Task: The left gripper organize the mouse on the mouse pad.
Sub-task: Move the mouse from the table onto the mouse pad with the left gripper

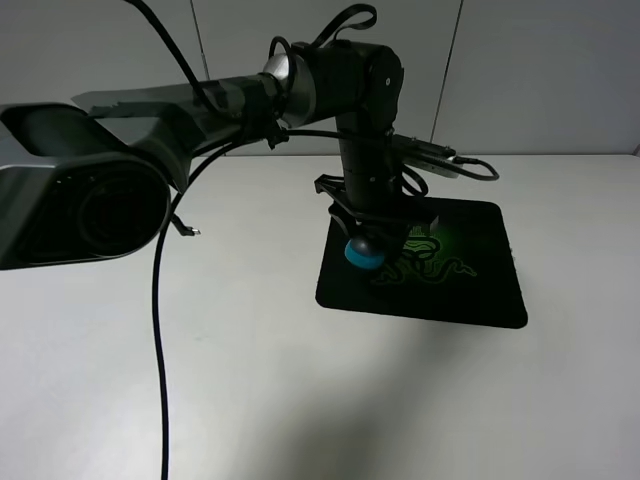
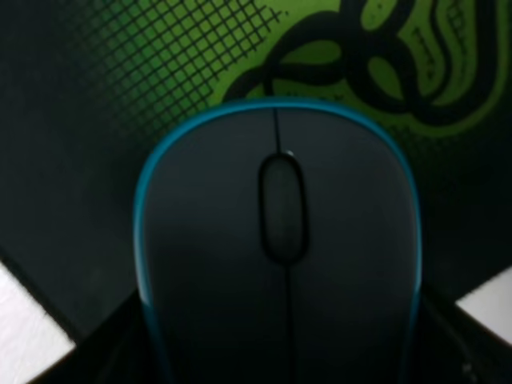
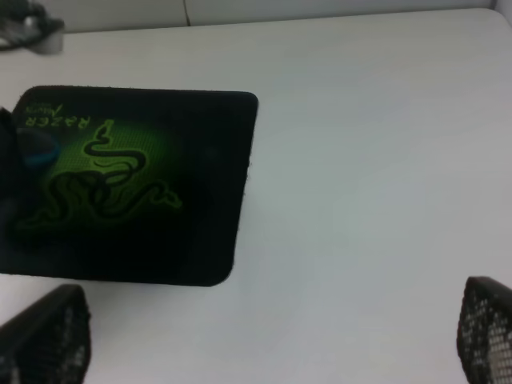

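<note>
The black mouse pad (image 1: 470, 285) with its green snake emblem lies right of centre on the white table. My left gripper (image 1: 372, 228) points straight down over the pad's left part, shut on the mouse (image 1: 365, 253), whose teal side shows under the fingers. The left wrist view is filled by the mouse (image 2: 276, 256), dark grey top with a teal rim, with the mouse pad (image 2: 96, 120) directly beneath. I cannot tell whether the mouse touches the pad. My right gripper (image 3: 272, 348) stands open, its mesh-padded fingers (image 3: 48, 336) wide apart over bare table beside the mouse pad (image 3: 200, 184).
A thick black cable (image 1: 158, 340) hangs from the left arm (image 1: 150, 110) down across the table's left half. The white table (image 1: 250, 380) ends at a grey panelled wall (image 1: 540, 70) behind the pad. The right arm is out of the exterior view.
</note>
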